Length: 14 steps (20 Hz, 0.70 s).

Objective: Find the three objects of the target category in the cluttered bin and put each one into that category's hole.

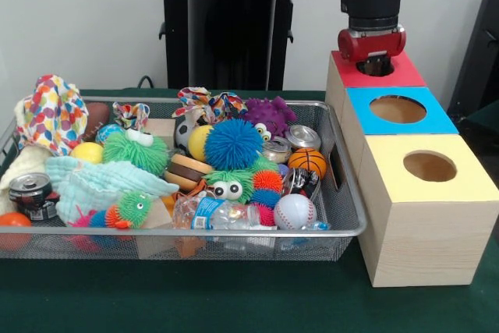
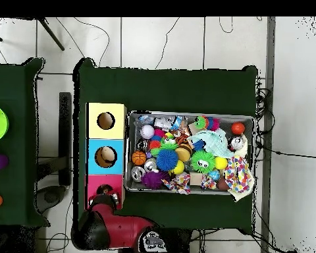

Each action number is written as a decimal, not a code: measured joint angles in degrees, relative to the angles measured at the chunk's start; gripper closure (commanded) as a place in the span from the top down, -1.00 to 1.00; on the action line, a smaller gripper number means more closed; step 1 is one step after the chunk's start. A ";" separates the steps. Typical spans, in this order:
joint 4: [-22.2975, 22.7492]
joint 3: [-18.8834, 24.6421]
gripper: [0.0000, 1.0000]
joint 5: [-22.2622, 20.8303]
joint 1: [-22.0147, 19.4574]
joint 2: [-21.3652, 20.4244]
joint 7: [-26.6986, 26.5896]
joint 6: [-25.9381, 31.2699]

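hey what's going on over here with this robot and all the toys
A red and black robot arm is working from a wire bin crammed with toys: balls, spiky fuzzy creatures, cans, cloths, a plastic bottle. Beside the bin stands a wooden box with three holes, topped red, blue and yellow. Right now the gripper is down at the red hole, its tip hidden inside, so I can't tell whether it is holding or dropping something. In the overhead view, only bare wood shows in the blue hole.

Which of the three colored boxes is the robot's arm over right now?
The red box, the one farthest back in the front view. The gripper sits right at its hole, while the blue box and yellow box have nothing above them.
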 measured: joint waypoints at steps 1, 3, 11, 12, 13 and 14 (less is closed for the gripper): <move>-0.02 -0.12 1.00 0.05 0.14 -0.05 0.00 0.06; -0.05 -0.32 1.00 0.16 0.38 -0.15 0.01 0.11; -0.21 -1.69 -1.00 0.26 0.77 -0.57 0.01 0.76; -0.23 -1.76 -1.00 0.26 0.83 -0.64 0.01 0.89; -0.26 -1.80 -1.00 0.26 0.85 -0.74 0.01 1.10; -0.30 -1.82 -1.00 0.27 0.84 -0.90 0.01 1.53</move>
